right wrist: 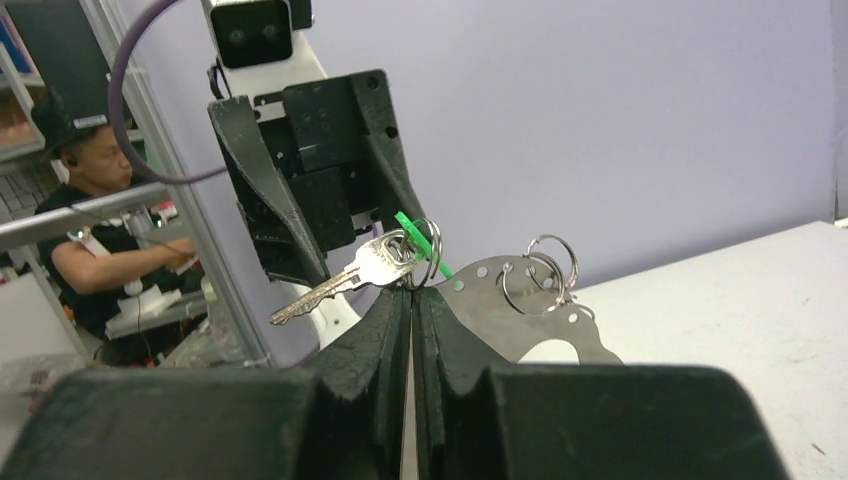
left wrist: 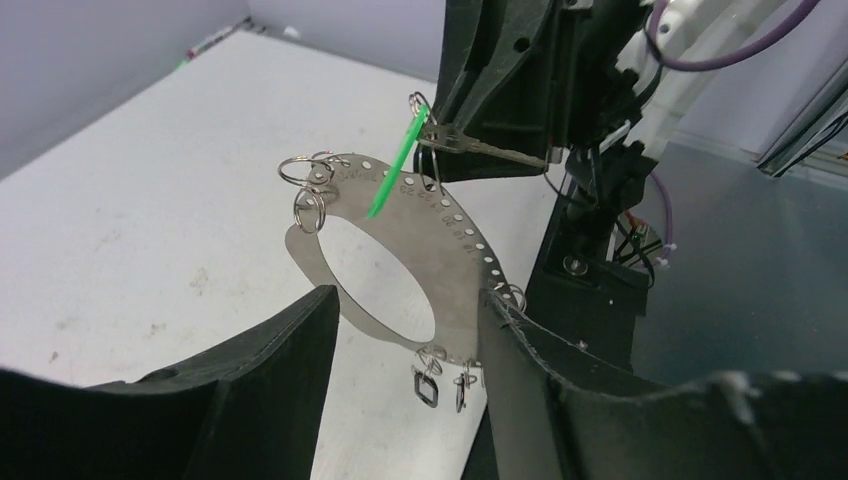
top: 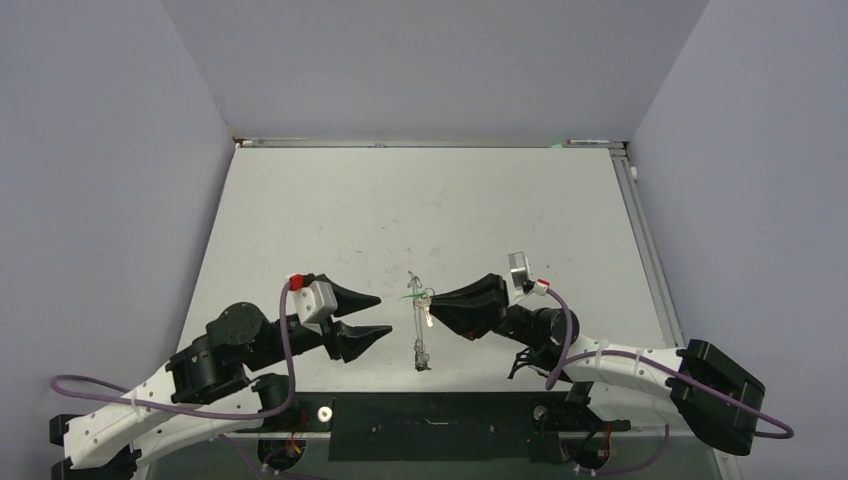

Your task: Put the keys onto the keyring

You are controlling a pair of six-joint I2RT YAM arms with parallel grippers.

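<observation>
The keyring [top: 420, 335] is a flat oval steel plate with a row of holes and small split rings [left wrist: 305, 175], standing on edge above the table. My right gripper [top: 434, 300] is shut on its upper edge [right wrist: 412, 295]. There a split ring carries a silver key [right wrist: 340, 283] and a bright green tag [left wrist: 395, 175]. Small split rings and metal links dangle from the plate's [left wrist: 445, 250] low end. My left gripper [top: 384, 315] is open and empty, just left of the plate, which shows between its fingers [left wrist: 270, 380].
The black base plate [top: 430, 425] of the arms lies at the table's near edge, under the keyring's low end. Purple cables [top: 290, 340] loop beside both arms. The table's raised rim [top: 640, 220] runs along the right side.
</observation>
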